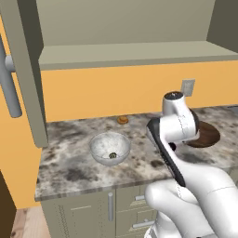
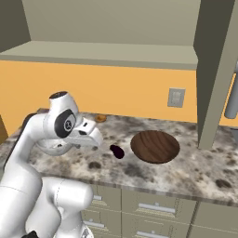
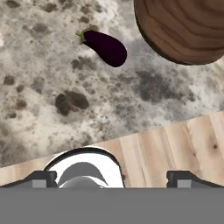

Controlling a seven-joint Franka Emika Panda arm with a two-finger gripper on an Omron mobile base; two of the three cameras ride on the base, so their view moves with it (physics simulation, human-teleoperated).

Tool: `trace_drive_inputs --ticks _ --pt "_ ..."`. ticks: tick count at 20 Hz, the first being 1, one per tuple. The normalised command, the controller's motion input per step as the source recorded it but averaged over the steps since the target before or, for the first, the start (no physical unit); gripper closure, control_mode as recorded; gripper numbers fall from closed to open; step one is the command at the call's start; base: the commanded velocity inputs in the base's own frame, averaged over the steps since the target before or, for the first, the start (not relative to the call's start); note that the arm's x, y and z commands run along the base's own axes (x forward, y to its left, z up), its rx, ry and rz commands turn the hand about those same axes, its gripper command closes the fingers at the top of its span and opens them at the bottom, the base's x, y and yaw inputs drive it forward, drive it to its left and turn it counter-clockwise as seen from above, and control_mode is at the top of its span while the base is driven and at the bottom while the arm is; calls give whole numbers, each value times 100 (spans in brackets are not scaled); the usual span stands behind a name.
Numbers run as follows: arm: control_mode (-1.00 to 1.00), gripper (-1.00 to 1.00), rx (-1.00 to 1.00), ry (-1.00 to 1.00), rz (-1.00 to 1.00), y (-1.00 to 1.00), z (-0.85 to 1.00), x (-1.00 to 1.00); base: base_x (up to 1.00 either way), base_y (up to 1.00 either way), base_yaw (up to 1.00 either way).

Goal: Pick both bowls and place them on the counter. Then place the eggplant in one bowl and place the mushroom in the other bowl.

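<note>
Hovering claw (image 3: 111,177) spread wide, empty, above counter (image 3: 39,87); eggplant (image 3: 105,47) lies beside wooden bowl (image 3: 183,26); mushroom (image 1: 112,155) inside marbled bowl (image 1: 109,148).

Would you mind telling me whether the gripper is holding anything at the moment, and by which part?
Nothing is held. The gripper is open and empty above the counter, with the eggplant lying free ahead of it.
</note>
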Motion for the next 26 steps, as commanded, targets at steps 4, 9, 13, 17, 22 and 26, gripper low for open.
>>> trace_drive_inputs --ticks 4,9,13,17,22,26 --pt "-100 -100 -20 1 11 -32 0 10 0 0 0" --pt "-100 -100 -12 10 19 -32 0 26 0 0 0" --pt "-100 -100 -12 17 28 -21 -10 43 0 0 0" --pt "-100 -100 -11 19 32 -8 -22 52 0 0 0" --pt "-100 -100 -4 19 35 0 -29 44 0 0 0" --pt "-100 -100 -1 17 27 0 -40 38 0 0 0"
